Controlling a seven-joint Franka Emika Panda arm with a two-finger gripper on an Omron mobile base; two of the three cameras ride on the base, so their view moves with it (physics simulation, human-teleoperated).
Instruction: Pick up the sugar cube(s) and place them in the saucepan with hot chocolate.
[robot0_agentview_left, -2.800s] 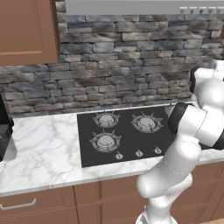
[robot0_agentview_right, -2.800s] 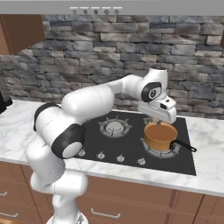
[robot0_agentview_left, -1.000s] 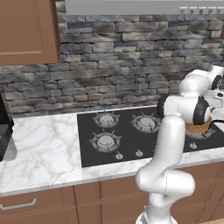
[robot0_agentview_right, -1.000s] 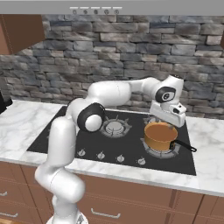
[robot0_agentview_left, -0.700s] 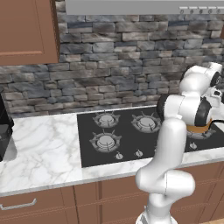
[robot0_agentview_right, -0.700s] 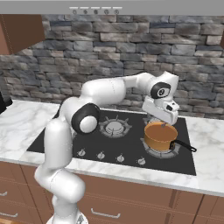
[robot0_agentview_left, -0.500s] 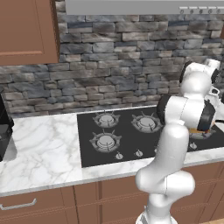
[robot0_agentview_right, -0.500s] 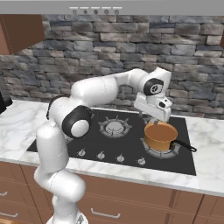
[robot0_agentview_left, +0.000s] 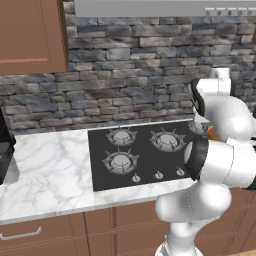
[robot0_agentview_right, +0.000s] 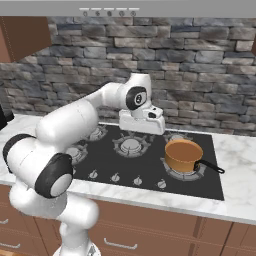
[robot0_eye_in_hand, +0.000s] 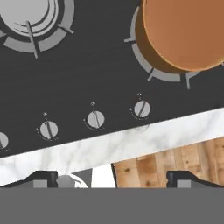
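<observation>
The saucepan with hot chocolate (robot0_agentview_right: 183, 155) is a round copper-orange pan on the front right burner, its thin black handle pointing right. In the hand view the saucepan (robot0_eye_in_hand: 183, 33) lies at the top right. A sliver of the saucepan (robot0_agentview_left: 213, 133) peeks out from behind my arm in the left base view. My gripper (robot0_agentview_right: 143, 129) hovers above the middle of the cooktop, left of the pan and apart from it. The gripper (robot0_eye_in_hand: 112, 177) is open, its dark fingertips (robot0_eye_in_hand: 41, 177) wide apart with nothing between them. The sugar cube is out of view.
The black cooktop (robot0_agentview_right: 150, 170) has several burners and a row of knobs (robot0_eye_in_hand: 95, 119) along its front. White marble counter (robot0_agentview_left: 45, 165) runs on both sides, with a stone wall behind. A dark appliance (robot0_agentview_left: 5, 152) stands at the far left. Below the counter edge is wood flooring (robot0_eye_in_hand: 166, 164).
The hand has swung left, away from above the saucepan to over the middle of the cooktop. The jaws stay open and the saucepan has not moved.
</observation>
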